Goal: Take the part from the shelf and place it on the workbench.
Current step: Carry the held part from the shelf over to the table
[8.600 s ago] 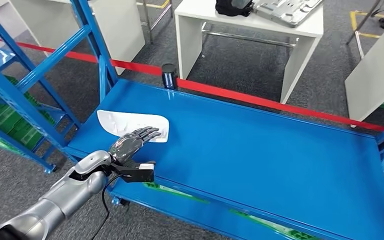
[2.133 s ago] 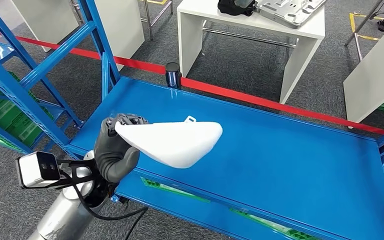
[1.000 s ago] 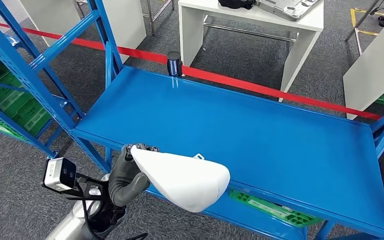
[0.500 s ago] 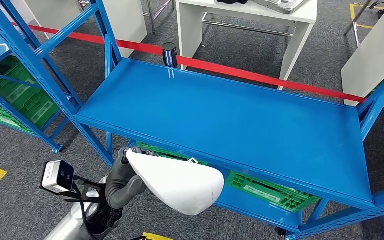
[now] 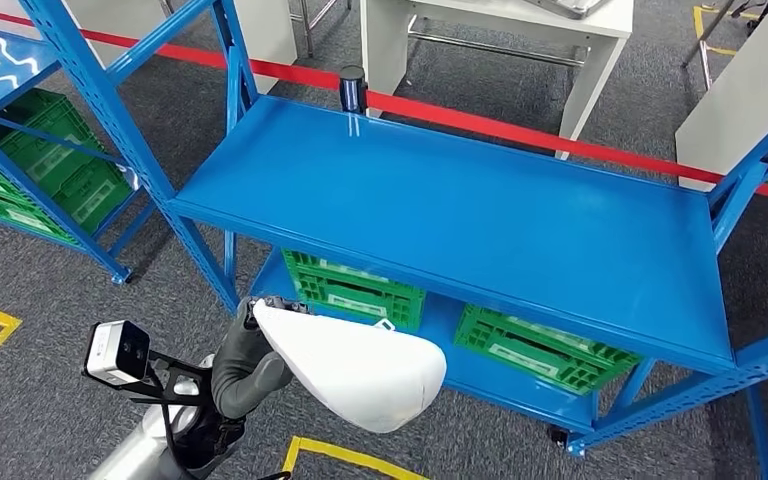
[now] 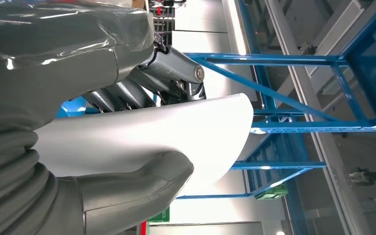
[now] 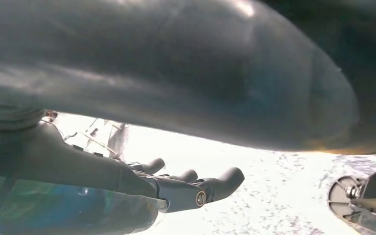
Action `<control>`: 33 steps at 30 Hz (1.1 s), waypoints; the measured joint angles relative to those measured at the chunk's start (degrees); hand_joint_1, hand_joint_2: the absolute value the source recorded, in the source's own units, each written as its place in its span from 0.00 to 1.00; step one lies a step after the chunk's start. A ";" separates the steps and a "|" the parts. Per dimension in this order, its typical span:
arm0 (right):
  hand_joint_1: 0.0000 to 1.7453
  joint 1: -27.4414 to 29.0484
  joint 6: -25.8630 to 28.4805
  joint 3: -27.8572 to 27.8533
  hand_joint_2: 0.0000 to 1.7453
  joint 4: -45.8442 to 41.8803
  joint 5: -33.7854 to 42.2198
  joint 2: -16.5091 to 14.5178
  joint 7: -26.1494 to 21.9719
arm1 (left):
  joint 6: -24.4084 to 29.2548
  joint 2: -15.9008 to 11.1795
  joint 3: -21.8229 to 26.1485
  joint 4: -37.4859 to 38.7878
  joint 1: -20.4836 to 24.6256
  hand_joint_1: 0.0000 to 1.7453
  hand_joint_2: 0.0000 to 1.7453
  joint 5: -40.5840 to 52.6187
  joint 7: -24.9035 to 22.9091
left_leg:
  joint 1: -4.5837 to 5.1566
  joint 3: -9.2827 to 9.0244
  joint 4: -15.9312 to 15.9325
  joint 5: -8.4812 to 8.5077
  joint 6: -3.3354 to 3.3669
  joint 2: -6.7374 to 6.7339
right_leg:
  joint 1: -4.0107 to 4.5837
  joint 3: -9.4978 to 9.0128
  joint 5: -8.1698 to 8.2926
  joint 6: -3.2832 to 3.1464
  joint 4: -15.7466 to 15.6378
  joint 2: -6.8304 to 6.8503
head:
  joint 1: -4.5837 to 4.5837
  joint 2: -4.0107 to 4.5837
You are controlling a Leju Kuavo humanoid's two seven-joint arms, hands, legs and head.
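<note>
My left hand (image 5: 240, 365) grips one end of the white curved part (image 5: 355, 365), held low in front of me, off the blue shelf (image 5: 440, 210). In the left wrist view the thumb and fingers of that hand (image 6: 127, 142) clasp the white part (image 6: 176, 132) from both sides. The right hand (image 7: 176, 188) hangs with its fingers loosely extended and nothing in them. The white workbench (image 5: 500, 20) stands beyond the red tape line, behind the shelf.
Green crates (image 5: 360, 290) sit on the shelf's lower level, more green crates (image 5: 50, 170) on the rack to the left. A dark cylinder (image 5: 352, 88) stands at the shelf's far edge. Yellow floor markings (image 5: 360, 455) lie near my feet. White panels stand at back right.
The left hand picked the white part off the shelf and lifted it. The view then drew back from the shelf, so the lower level with green crates shows.
</note>
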State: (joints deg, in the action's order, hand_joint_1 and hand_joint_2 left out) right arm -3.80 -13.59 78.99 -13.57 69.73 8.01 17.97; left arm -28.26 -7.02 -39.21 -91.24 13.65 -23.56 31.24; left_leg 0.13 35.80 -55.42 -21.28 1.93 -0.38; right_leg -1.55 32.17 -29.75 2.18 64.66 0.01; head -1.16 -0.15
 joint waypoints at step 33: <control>0.00 -0.16 -0.73 -0.02 0.00 0.04 0.81 0.78 0.37 | -1.13 0.14 -0.54 0.91 0.26 1.00 1.00 -0.20 0.15 | 0.32 1.87 -1.21 0.89 -0.35 -0.20 | 0.22 -4.04 -0.60 -0.47 -6.79 -0.20 | -0.21 0.00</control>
State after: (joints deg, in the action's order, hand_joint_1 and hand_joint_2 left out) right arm -3.97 -14.32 78.97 -13.53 70.54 8.78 18.34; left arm -29.39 -6.88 -39.74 -90.33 13.91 -23.76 31.39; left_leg 0.45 37.67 -56.63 -20.39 1.57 -0.58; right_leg -1.33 28.13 -30.35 1.71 57.86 -0.19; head -1.37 -0.15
